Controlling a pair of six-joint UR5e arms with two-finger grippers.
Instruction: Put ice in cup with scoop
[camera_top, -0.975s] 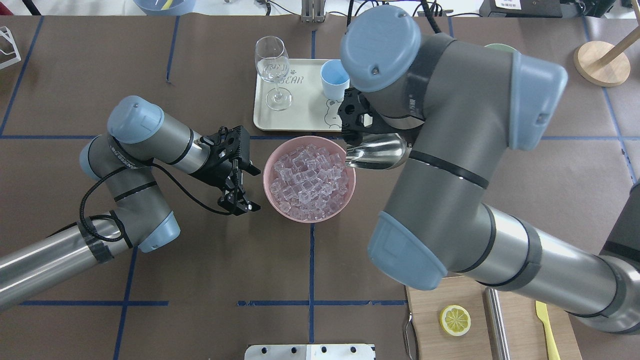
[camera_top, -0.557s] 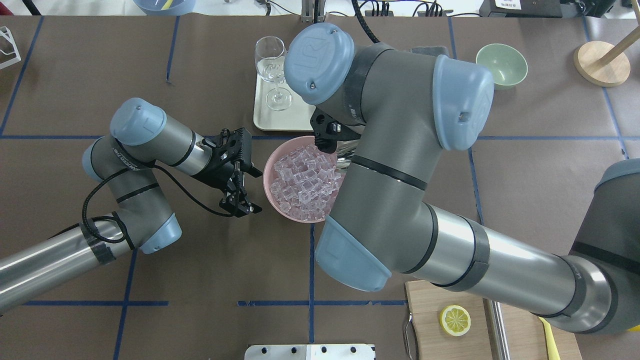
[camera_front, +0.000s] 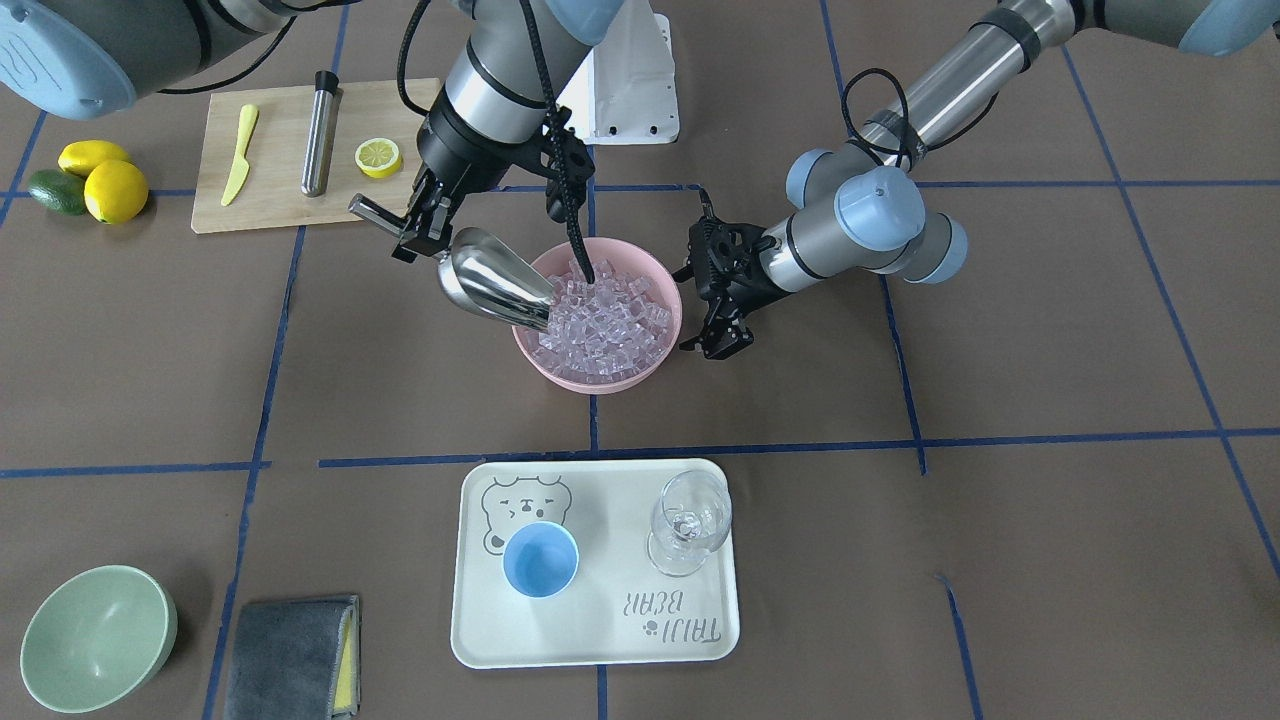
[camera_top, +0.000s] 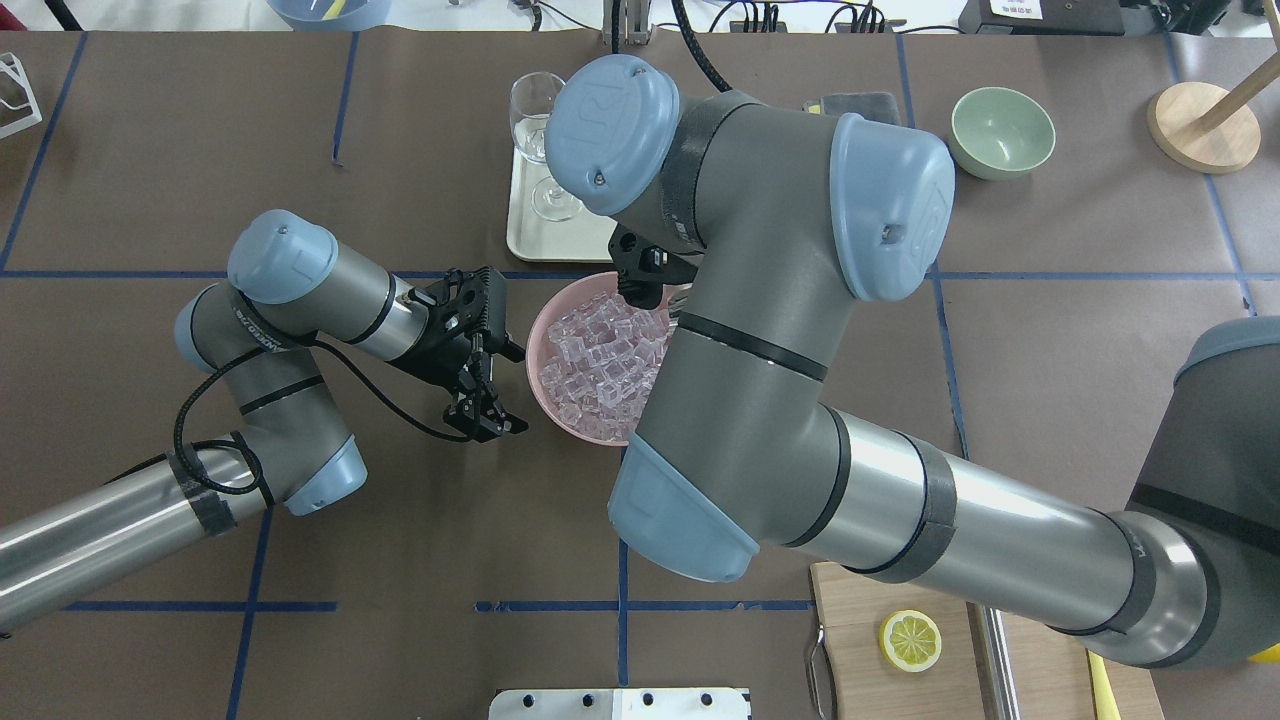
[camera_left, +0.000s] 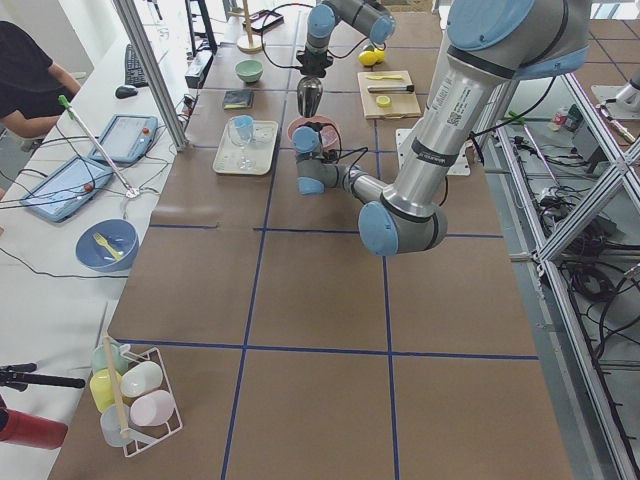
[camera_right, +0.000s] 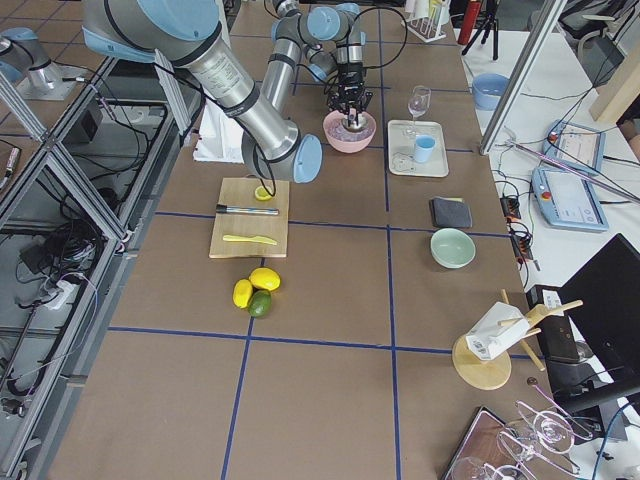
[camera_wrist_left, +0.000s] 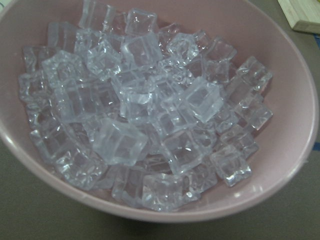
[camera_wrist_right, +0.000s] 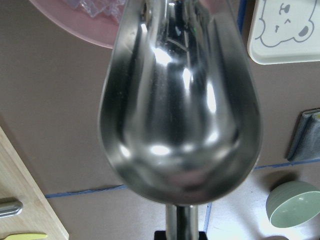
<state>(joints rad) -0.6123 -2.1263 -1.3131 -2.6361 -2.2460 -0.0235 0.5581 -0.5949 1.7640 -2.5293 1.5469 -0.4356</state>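
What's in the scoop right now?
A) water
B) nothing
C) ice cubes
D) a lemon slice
B: the right wrist view shows the scoop bare and shiny inside, its mouth only at the rim of the pink bowl that holds the ice.

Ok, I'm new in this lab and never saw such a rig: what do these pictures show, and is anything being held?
It is one robot with two arms at a brown table, each ending in a two-finger gripper. One camera looks down from behind the robot, one faces it, two watch from the table's ends, one sits on each wrist. The right gripper holds a steel scoop by its handle, mouth tipped at the ice in a pink bowl; its trough is empty. The left gripper hangs open beside the bowl, holding nothing. A tray carries a light-blue cup and a wine glass.
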